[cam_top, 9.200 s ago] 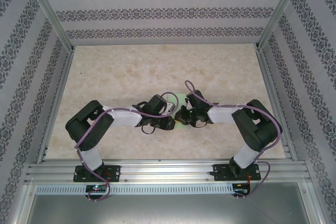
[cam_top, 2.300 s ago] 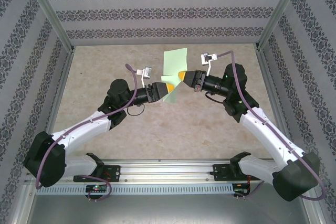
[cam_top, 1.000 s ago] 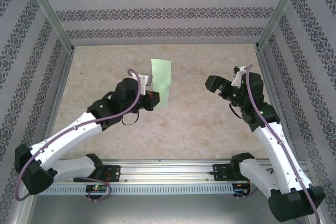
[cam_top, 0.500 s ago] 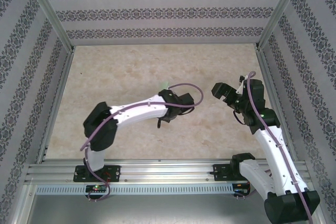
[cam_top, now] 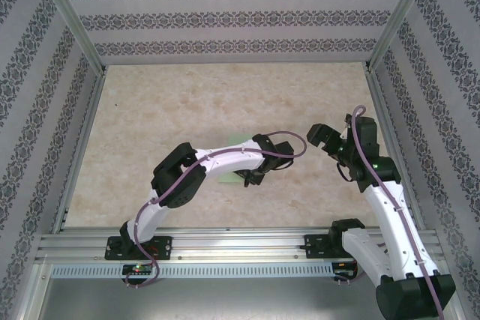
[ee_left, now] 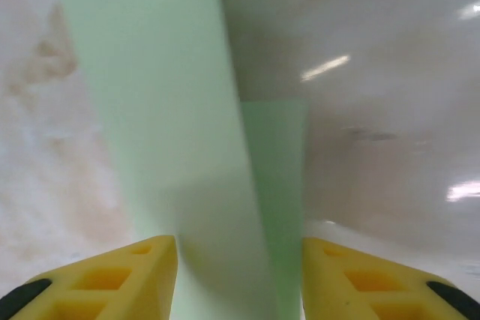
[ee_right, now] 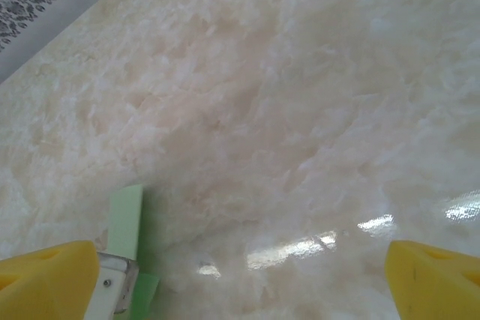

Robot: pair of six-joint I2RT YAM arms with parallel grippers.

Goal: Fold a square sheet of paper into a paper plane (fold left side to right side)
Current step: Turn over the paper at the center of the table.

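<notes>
The pale mint-green paper (ee_left: pixel 161 110) lies folded as a long band on the table, with a darker green strip (ee_left: pixel 275 185) along its right side. From above only a sliver of the paper (cam_top: pixel 228 178) shows beneath the left arm. My left gripper (ee_left: pixel 240 282) is low over the paper and open, its yellow fingers (ee_left: pixel 112 282) astride the band; it sits at the table's middle (cam_top: pixel 251 176). My right gripper (cam_top: pixel 321 136) hovers to the right, apart from the paper, open and empty, fingers (ee_right: pixel 435 282) spread wide. A corner of the paper (ee_right: pixel 125 219) shows at lower left.
The marbled beige tabletop (cam_top: pixel 225 95) is walled in by patterned panels (cam_top: pixel 240 16) and metal rails at the sides. The left arm's white link (cam_top: pixel 217 161) reaches across the near centre. A white part of the left wrist (ee_right: pixel 112 286) sits by the paper.
Both grippers held the paper up at the far centre; the right one let go and pulled back right. The left arm brought the paper down to the near middle.
</notes>
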